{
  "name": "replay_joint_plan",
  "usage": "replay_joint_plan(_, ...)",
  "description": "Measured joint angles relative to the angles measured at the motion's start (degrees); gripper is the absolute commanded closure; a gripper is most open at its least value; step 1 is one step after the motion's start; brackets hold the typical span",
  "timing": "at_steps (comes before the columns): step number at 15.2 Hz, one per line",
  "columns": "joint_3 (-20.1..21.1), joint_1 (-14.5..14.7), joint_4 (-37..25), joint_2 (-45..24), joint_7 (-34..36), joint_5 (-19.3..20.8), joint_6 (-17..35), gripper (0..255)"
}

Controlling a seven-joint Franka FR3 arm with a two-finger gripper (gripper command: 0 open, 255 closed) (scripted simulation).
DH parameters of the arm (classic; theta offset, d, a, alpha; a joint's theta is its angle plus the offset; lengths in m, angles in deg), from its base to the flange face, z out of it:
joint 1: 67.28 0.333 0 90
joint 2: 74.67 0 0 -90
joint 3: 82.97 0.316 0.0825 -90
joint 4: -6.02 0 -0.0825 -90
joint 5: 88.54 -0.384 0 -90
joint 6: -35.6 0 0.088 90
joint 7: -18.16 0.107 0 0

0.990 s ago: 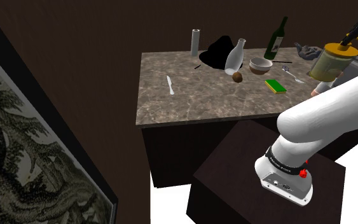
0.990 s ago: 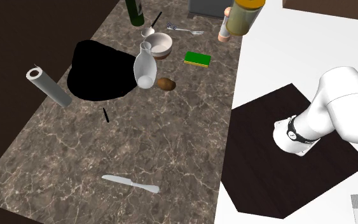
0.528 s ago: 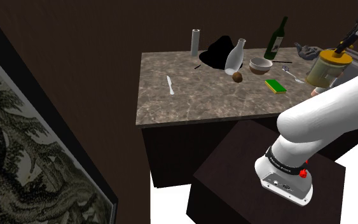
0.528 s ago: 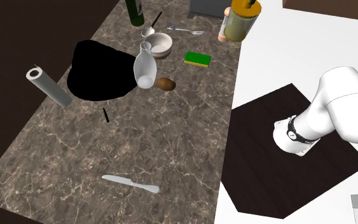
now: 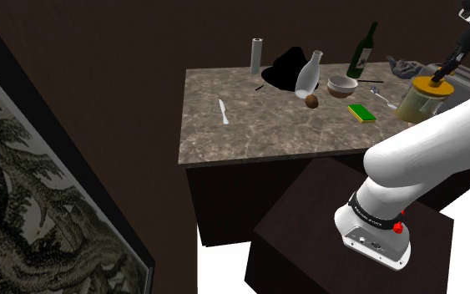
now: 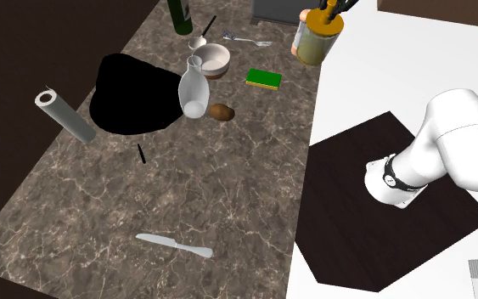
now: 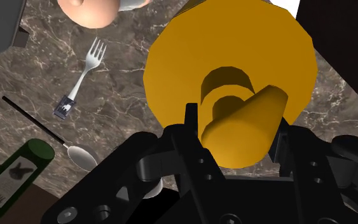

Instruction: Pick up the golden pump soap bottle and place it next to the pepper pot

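Since 1.0 s ago the golden pump soap bottle (image 5: pixel 421 98) had come down, from above the pepper pot (image 7: pixel 85 9) to just beside it at the table (image 6: pixel 228 187) edge. Jaws pinched the bottle's pump head. Contact with the table: could not tell. Fork (image 7: pixel 82 76) lay near the pepper pot, green sponge (image 6: pixel 263 79) farther off.

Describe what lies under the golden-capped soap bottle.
Marbled countertop shows beside the soap bottle, with a fork nearby. The bottle's wide golden cap covers the spot directly beneath, so whether its base touches the surface cannot be told.
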Motion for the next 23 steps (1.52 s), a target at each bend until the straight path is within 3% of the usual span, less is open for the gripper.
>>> replay_joint_plan(16,-6.57,2.89,8.8,-4.78,-3.62,-2.51,12.88,255)
replay_joint_plan(23,-7.55,3.57,9.33,-5.62,-4.28,-3.19,14.11,255)
